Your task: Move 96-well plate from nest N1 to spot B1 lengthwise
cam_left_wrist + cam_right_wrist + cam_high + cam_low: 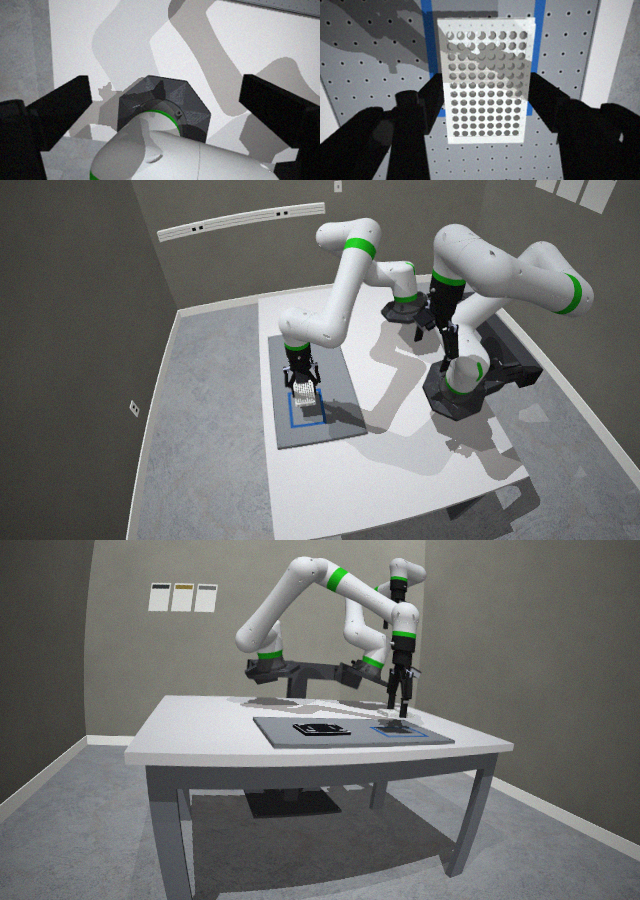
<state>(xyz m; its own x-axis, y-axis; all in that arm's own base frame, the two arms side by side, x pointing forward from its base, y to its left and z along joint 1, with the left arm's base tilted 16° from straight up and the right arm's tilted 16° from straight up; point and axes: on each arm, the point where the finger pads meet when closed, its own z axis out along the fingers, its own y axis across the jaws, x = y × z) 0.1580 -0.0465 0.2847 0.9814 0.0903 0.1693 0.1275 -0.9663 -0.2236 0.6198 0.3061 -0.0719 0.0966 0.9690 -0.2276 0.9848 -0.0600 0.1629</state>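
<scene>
The right end effector (303, 387) (397, 712) (486, 85) gripped the plate (304, 394) (486, 86) between its fingers, above the blue outline (291, 415) (400, 736) (539, 36), while the left end effector (431, 352) (166, 88) was wide open.

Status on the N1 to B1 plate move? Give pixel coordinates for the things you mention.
Done: the 96-well plate (304, 393) (486, 90) is off the black nest (321, 729).
In hand: right gripper (303, 384) (397, 712) (486, 76) has it raised, partly over the blue taped outline (308, 425) (400, 736) (430, 40).
Left: finish lining up lengthwise, lower inside the tape, release, back off.

Blue taped outline (308, 425) (404, 736) (539, 28) partly behind the 96-well plate (304, 394) (388, 713) (486, 82) in right wrist view
</scene>
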